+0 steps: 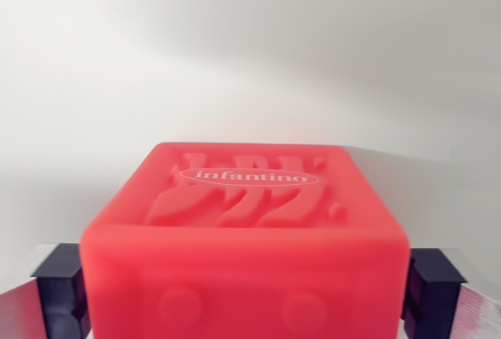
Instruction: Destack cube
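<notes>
The claw [249, 292] is pinching a red cube [246, 237], its two dark fingers showing at the bottom corners of the wrist view. One finger [59, 288] is pressing against the cube's side at the wrist view's left, and the other finger [430, 288] is pressing against the opposite side at the wrist view's right, so the block is sitting squarely between them.

The cube is filling the lower middle of the view, with its upper face tilting away from the camera. That face is carrying raised wavy relief shapes and a white oval logo [248, 175] reading "infantino". The face nearest the camera is showing two round raised bumps [239, 306] low down, partly cut off by the bottom edge.

What is lying under the cube is hidden by the block itself, so whether it is resting on another cube or on the bench cannot be told.

Beyond the cube, a plain white surface [250, 57] is stretching across the rest of the view, with soft grey shadows falling over it.
</notes>
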